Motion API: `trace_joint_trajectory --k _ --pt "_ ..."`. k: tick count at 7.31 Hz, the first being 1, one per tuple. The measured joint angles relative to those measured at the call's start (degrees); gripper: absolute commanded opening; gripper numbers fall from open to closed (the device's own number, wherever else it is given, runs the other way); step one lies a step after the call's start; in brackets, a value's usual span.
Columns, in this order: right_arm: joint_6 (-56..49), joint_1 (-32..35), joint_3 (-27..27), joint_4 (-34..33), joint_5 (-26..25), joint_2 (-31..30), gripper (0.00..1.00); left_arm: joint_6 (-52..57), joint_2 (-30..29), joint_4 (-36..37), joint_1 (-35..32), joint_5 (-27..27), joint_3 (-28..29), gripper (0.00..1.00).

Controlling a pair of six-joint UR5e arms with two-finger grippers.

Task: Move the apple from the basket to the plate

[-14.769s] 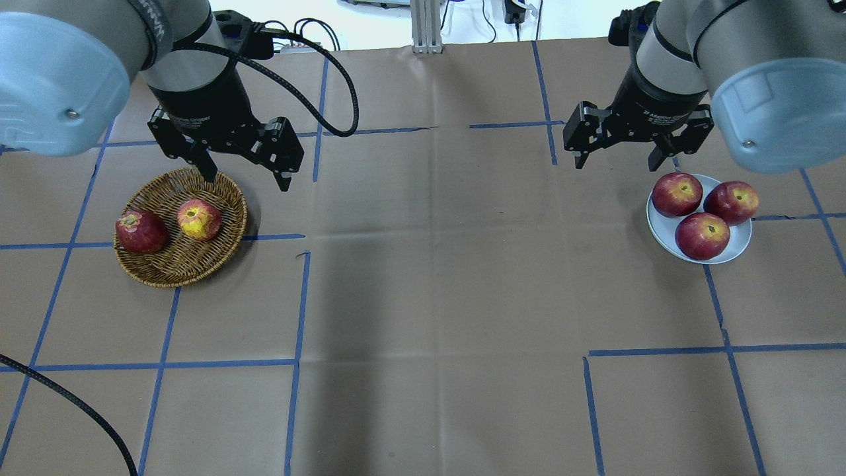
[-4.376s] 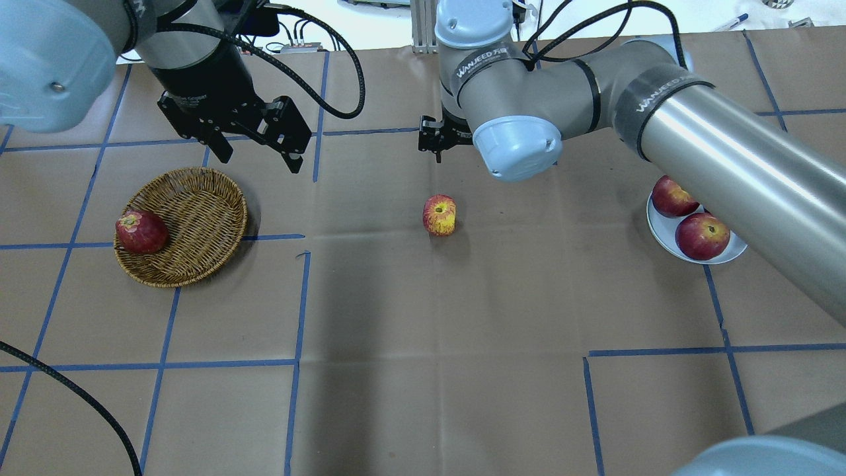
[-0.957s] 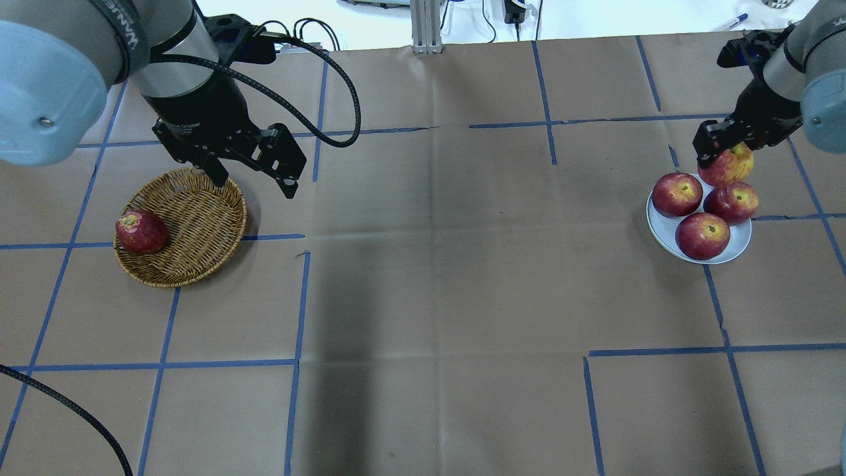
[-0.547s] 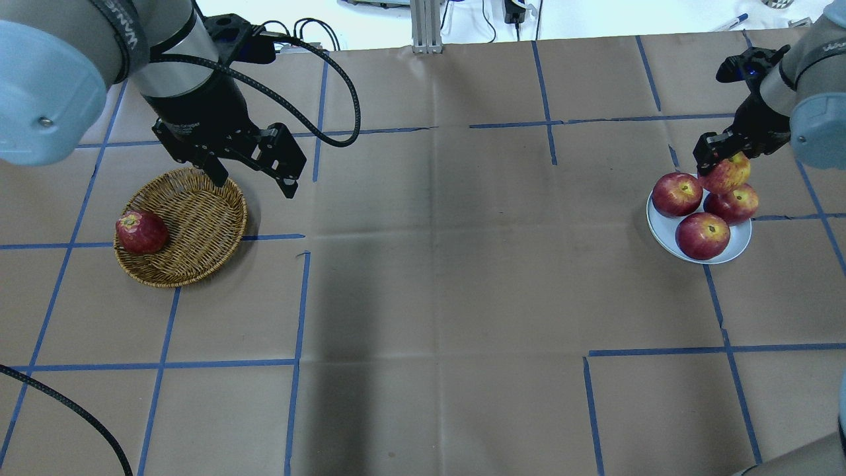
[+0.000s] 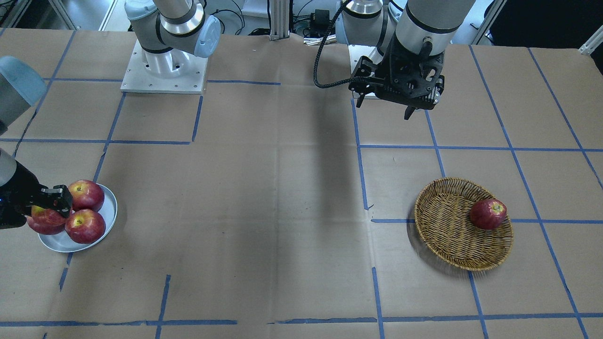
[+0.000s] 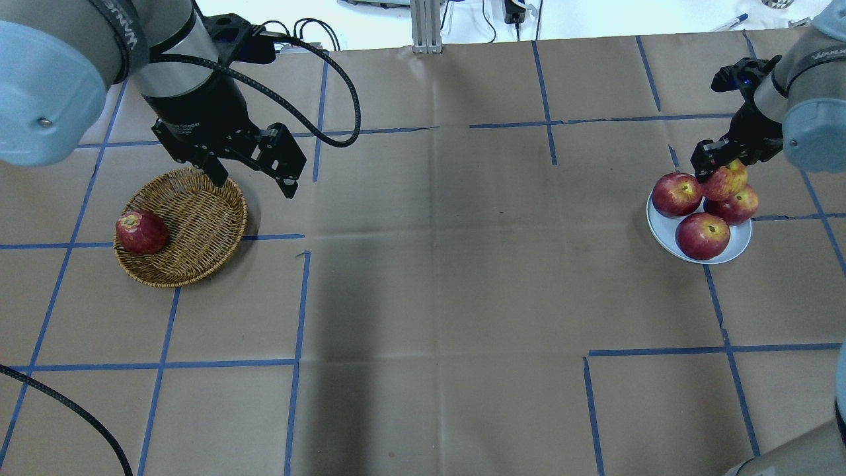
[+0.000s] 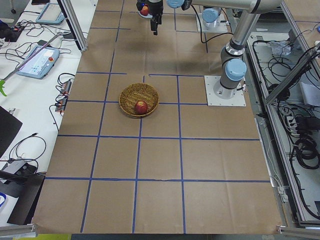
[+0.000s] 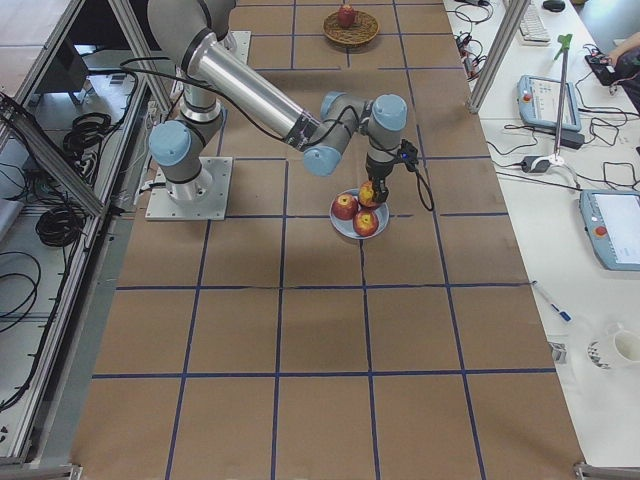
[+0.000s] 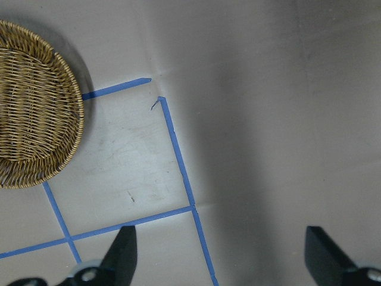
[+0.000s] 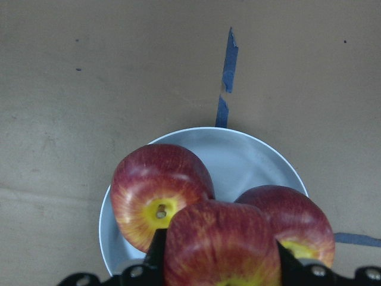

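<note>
The streaky pinkish-red apple [image 6: 727, 182] with its yellow patch is in my right gripper [image 6: 723, 173], which is shut on it. It hangs low over the far side of the silver plate [image 6: 661, 233], close above the apples lying there. The right wrist view shows the apple [image 10: 220, 247] between the fingers, above the plate [image 10: 250, 155]. In the front view the gripper [image 5: 41, 213] holds it at the left edge. The wicker basket [image 6: 192, 225] lies far left. My left gripper [image 6: 254, 185] is open and empty, just beyond the basket's far rim.
Three dark-red apples [image 6: 702, 235] lie on the plate. One dark-red apple [image 6: 141, 231] lies at the basket's left side. Blue tape lines cross the brown table. The left wrist view shows the basket's edge [image 9: 30, 107] and bare table.
My right gripper has come down with the apple, closer onto the apples on the plate. The left arm has not moved.
</note>
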Motion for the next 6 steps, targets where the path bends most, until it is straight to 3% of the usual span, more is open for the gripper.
trace_joint_trajectory --k 6 --pt "0.9 0.3 -1.4 2.0 -0.1 -2.6 1.0 0.0 0.0 -0.1 -0.1 -0.1 -0.1 0.99"
